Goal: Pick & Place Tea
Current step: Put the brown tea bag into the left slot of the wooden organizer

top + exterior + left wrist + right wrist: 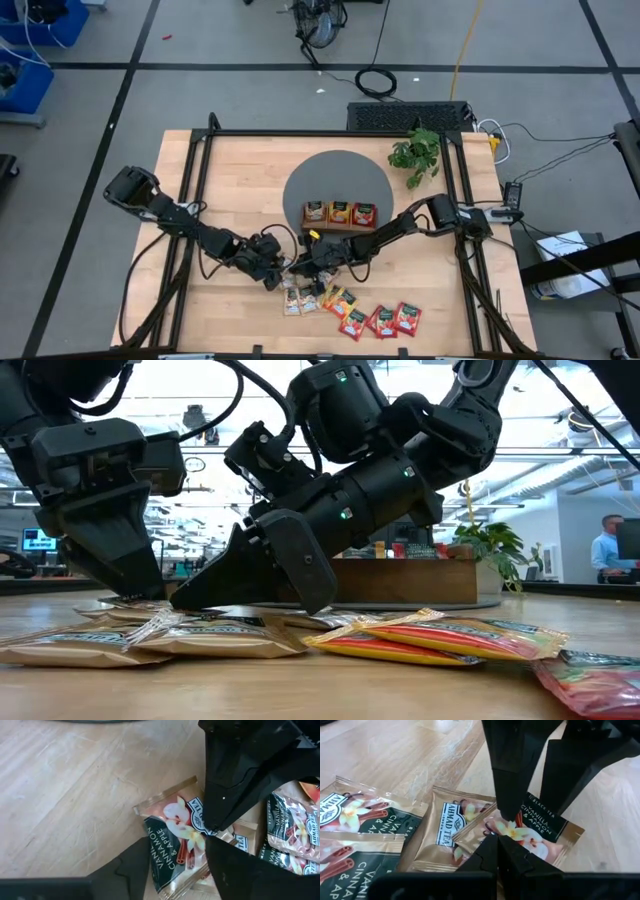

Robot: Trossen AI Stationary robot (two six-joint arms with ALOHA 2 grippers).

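A cream-white tea sachet with a dark green end (172, 847) lies flat on the wooden table (230, 170), beside other cream sachets (365, 820). My left gripper (177, 857) slants down over it, open, one finger on either side of its green end (542, 817). My right gripper (497, 842) reaches in from the table's right, shut, its tip on the same sachet. An orange-yellow sachet (340, 300) and red sachets (382, 320) lie near the table's front edge. My left gripper has its fingertips (507, 810) down at the sachet's green end, coming from above at a slant; whether they touch it I cannot tell. My right gripper presses its shut fingertips (214, 826) on the sachet's printed face at its logo end, slanting down from the table's right. The sachet stays flat on the table.
The brown wooden tray (340, 225) stands on a grey round mat (335, 170) just beyond the grippers, with one sachet in each of its three compartments. A potted plant (415, 155) stands at the far right. The two grippers are close together over the sachets.
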